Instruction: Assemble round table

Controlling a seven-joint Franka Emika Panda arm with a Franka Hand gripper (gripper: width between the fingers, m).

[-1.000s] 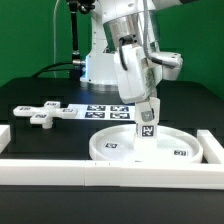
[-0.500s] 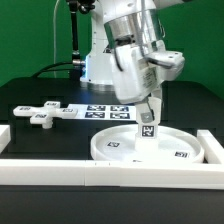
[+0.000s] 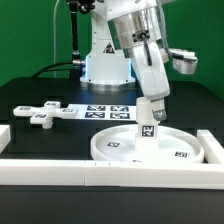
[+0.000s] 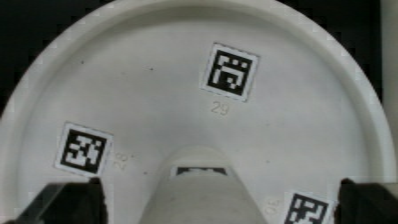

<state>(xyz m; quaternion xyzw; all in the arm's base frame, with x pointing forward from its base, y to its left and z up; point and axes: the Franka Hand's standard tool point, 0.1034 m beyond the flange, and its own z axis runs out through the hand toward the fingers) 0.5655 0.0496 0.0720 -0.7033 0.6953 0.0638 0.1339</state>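
The large white rimmed disc (image 3: 120, 146) lies on the black table, with tags on its face; it fills the wrist view (image 4: 160, 110). The short tagged cylinder leg (image 3: 147, 130) stands upright on the disc's middle and shows in the wrist view (image 4: 201, 190). My gripper (image 3: 150, 112) is tilted, with its fingers down around the leg's upper part. In the wrist view its dark fingers (image 4: 64, 205) stand on either side of the leg with a gap on each side, so the gripper (image 4: 210, 212) is open around it. The cross-shaped foot (image 3: 40, 113) lies at the exterior view's left.
The marker board (image 3: 105, 111) lies flat behind the disc. A long white border wall (image 3: 100, 172) runs along the front, with a short wall piece (image 3: 214, 146) at the exterior view's right. A green wall stands behind the robot base.
The wrist and hand have turned about the upright leg and the forearm has swung toward the exterior view's right. The leg stays upright on the disc.
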